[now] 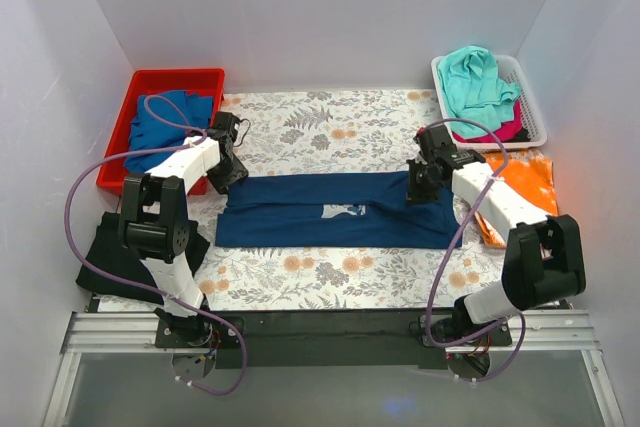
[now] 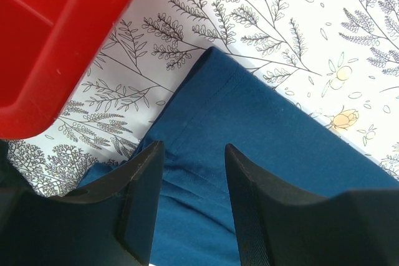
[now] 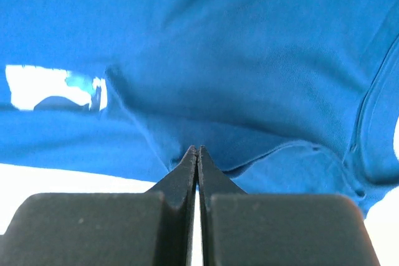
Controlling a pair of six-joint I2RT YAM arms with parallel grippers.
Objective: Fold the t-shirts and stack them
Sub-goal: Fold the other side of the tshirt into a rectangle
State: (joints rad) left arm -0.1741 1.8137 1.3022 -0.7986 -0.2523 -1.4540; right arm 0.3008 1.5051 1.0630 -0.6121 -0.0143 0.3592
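A navy blue t-shirt [image 1: 300, 222] lies folded into a long band across the middle of the floral table cover, its pale print [image 1: 343, 211] partly showing. My left gripper [image 1: 228, 175] hovers over the shirt's left end. In the left wrist view the left gripper [image 2: 193, 154] is open, with the navy cloth [image 2: 262, 129] between and below the fingers. My right gripper [image 1: 418, 187] is at the shirt's right end. In the right wrist view the right gripper [image 3: 197, 149] is shut, its tips pinching a fold of the shirt [image 3: 249, 60].
A red bin [image 1: 150, 82] at back left holds a mid-blue shirt [image 1: 165, 122]; its corner shows in the left wrist view [image 2: 56, 42]. A white basket [image 1: 535, 112] at back right holds teal [image 1: 475, 77] and pink [image 1: 500, 132] shirts. An orange shirt [image 1: 525, 182] lies right, a black one [image 1: 110, 247] left.
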